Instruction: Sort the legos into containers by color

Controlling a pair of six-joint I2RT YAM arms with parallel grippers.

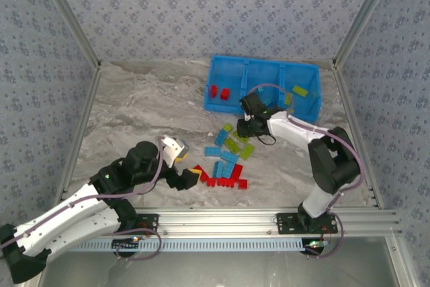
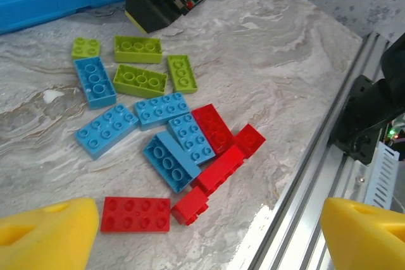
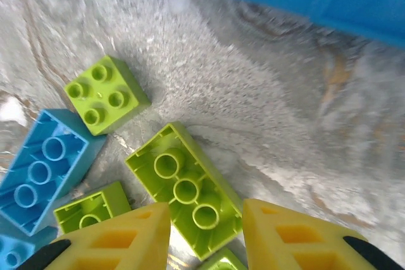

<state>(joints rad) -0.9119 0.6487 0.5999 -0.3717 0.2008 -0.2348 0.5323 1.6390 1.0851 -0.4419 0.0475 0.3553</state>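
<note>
The right gripper (image 3: 205,241) is hanging part-open, gripping nothing, its fingers straddling the near end of an upturned yellow-green brick (image 3: 183,188) (hollow side up). The brick's long axis is running diagonally to the upper left, and the fingers are partly hiding its near end. The left gripper (image 2: 205,235) is gaping wide and empty beside the loose legos (image 2: 171,143) on the table (image 2: 285,49), short of the blue tray (image 1: 216,72).

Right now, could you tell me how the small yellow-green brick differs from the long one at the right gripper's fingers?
The small brick is square with four studs; the long brick is rectangular and bigger. The small brick lies studs up; the long brick lies upside down, showing three round tubes. The long brick reaches into the gap of the open right gripper; the small brick lies apart. Both are yellow-green, on the table.
</note>
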